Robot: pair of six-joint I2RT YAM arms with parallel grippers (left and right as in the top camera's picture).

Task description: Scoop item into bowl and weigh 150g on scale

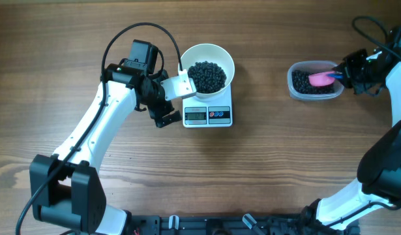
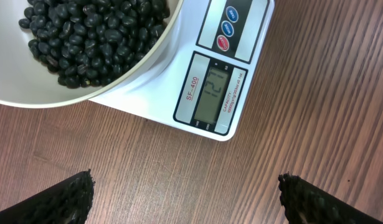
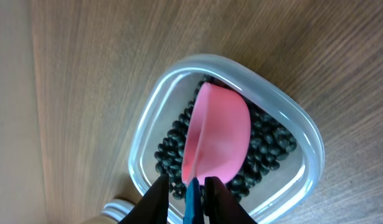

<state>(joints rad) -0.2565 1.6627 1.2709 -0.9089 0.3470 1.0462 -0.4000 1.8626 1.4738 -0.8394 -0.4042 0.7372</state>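
Note:
The white bowl [image 1: 223, 55] stands on the scale [image 1: 208, 115] and holds a heap of the black item [image 1: 207, 76]. In the left wrist view the bowl [image 2: 29, 93] and the scale's lit display [image 2: 212, 93] lie just ahead; I cannot read its digits. My left gripper [image 1: 174, 103] hovers by the scale's left front corner, open and empty [image 2: 186, 199]. At the right, my right gripper [image 1: 347, 73] stands over the clear tub [image 1: 295, 88]. Its jaws [image 3: 186, 193] sit slightly apart on either side of the blue handle of the pink scoop [image 3: 219, 134], which lies on the beans [image 3: 266, 149].
The tub's rim [image 3: 147, 124] curves round the scoop, with bare wooden table around it. Wood also lies between the scale and the tub. The right arm's base stands at the table's front edge, right of the middle.

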